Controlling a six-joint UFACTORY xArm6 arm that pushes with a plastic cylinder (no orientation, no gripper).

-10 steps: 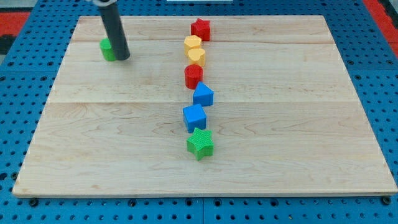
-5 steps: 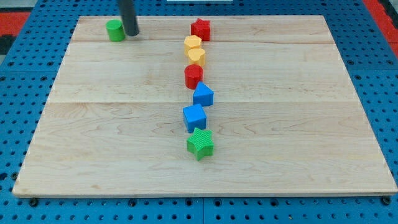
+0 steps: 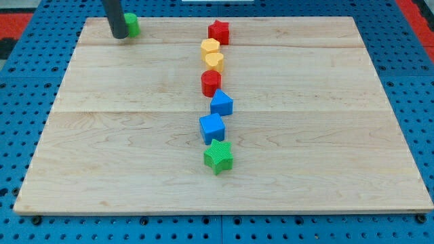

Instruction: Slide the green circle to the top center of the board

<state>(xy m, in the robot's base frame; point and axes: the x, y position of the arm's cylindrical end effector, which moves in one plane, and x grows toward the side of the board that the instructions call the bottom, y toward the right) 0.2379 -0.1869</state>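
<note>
**Rod at the upper left of the frame**

The arm shows only as its dark rod (image 3: pixel 115 17), entering from the top edge at the upper left of the frame and leaning slightly, its upper part further to the view's left than its lower end. My tip (image 3: pixel 119 36) rests low on the surface near the top left corner, just at the view's left of the green circle (image 3: pixel 131 25), touching or nearly touching it. The rest of the arm is out of view.

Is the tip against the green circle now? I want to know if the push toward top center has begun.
Cannot tell. In the camera view my tip sits at the green circle's left edge, overlapping it with no visible gap, but the rod hides any contact.
</note>
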